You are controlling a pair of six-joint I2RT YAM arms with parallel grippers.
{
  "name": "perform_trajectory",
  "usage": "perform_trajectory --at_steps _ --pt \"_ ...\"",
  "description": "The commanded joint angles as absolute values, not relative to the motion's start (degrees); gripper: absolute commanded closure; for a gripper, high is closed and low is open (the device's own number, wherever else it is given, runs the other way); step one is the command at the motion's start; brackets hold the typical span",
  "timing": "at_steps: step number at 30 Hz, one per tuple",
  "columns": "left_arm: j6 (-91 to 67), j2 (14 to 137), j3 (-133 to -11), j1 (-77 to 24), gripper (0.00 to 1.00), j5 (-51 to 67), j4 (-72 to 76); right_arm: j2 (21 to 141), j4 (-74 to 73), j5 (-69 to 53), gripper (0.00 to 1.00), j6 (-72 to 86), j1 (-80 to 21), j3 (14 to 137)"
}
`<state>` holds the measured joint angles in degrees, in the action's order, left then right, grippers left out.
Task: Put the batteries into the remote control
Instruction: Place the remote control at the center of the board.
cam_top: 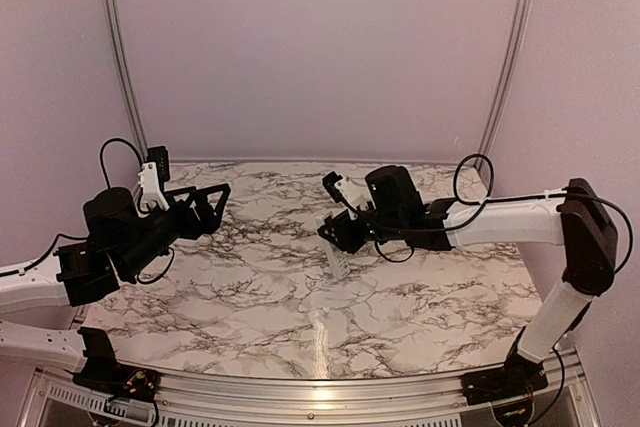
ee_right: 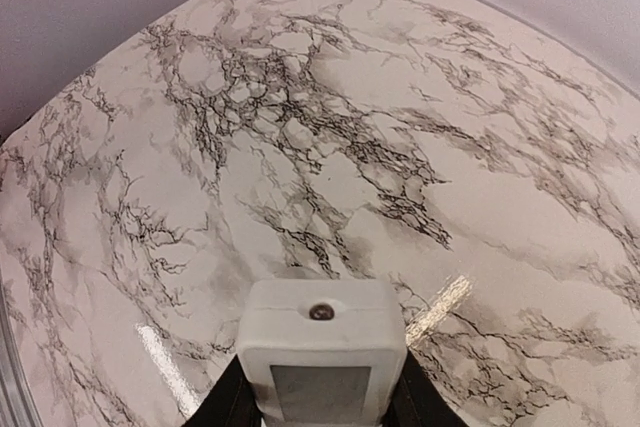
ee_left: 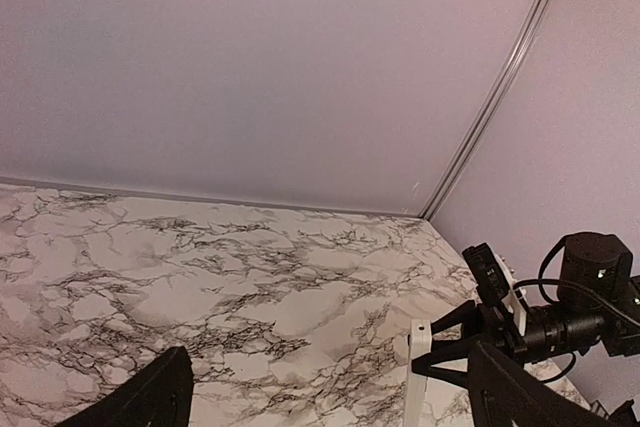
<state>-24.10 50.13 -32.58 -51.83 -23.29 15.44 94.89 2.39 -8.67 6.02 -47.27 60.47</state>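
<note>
Right gripper [cam_top: 345, 235] is clamped on the remote control [cam_top: 338, 259], its fingers [ee_right: 232, 399] pressed against the two long sides. On my wrist view the remote is slim white plastic with rounded corners, a small dark dot in its end face and a grey window just below that. It hangs end-down over the middle of the marble table [cam_top: 250, 317]; I cannot tell whether it touches. Left gripper [cam_top: 205, 209] hovers near the left edge, jaws wide apart and empty. Beyond, the far edge meets a plain wall [cam_top: 320, 47].
</note>
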Motion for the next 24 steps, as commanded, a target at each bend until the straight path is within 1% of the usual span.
perform_trajectory --at_steps 1,6,13,17,24 --pt "-24.0 49.4 -32.1 -51.6 0.01 -24.2 15.6 97.1 8.8 -3.5 1.0 5.9 -48.0 59.5" --pt "-23.6 49.0 -31.6 -51.5 0.01 -24.0 15.9 98.9 12.1 -3.1 1.0 6.4 -48.1 56.8" --pt "-22.9 48.3 -31.2 -51.6 0.01 -24.4 16.2 100.9 10.9 -5.3 1.0 7.0 -48.1 55.0" --pt "-22.7 48.6 -31.1 -51.5 0.01 -24.4 16.4 102.6 6.1 -6.2 1.0 6.9 -48.1 57.0" --pt "-21.9 48.9 -31.3 -51.6 0.01 -24.5 15.9 106.7 -8.4 -8.6 1.0 7.1 -48.1 64.8"
